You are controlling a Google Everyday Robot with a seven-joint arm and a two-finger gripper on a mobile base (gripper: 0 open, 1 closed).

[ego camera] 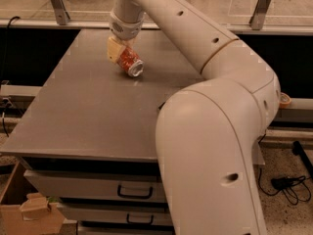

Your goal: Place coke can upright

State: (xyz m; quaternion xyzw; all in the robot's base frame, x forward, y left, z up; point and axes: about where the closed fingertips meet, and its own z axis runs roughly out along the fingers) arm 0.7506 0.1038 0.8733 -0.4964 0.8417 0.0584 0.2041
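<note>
Camera view, jaws over table (88, 111), clasping coke can (130, 61)

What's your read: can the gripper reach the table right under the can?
Probably yes. The gripper, jaws shut on the tilted can, hangs low over the table, and I see nothing between them on that patch.

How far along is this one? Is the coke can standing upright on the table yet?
Not yet. Done so far: the gripper has the coke can clamped in its jaws over the far part of the table. In hand: the can is tilted, with its silver top angled down toward the camera, so it is not upright. I cannot tell whether it touches the surface. Left: turn it upright, set it down and let go.
</note>
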